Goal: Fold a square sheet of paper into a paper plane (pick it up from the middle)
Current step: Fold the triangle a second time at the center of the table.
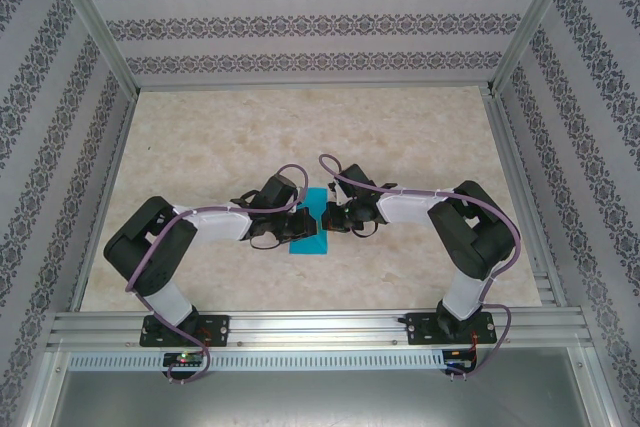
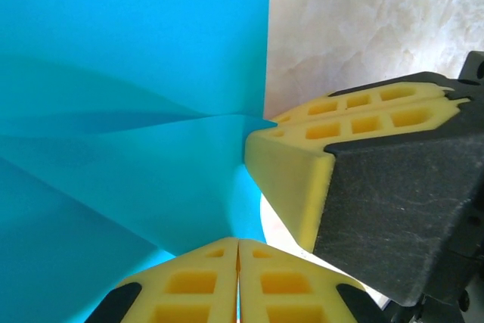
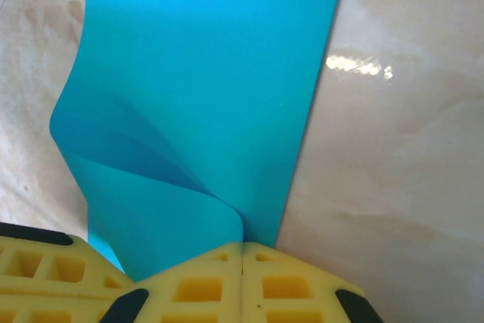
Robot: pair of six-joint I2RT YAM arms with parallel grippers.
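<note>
One first fold is being formed near the middle of the worktop (image 1: 200,147), where the square sheet of paper (image 1: 309,239) is being pinched, curled over, by the fully closed left gripper (image 2: 238,243) and right gripper (image 3: 242,246), nose and wings seemingly being left outstanding.

Bright, even light from overhead in all three views. Top view is sharp, with faint soft shadows on the table (image 1: 400,127) and straight rails bowing slightly near the edges. Right wrist view has a white glare streak on the table. The paper (image 3: 204,73) is darker inside its curl. Left wrist view is soft close up, with one blown-out white patch.
</note>
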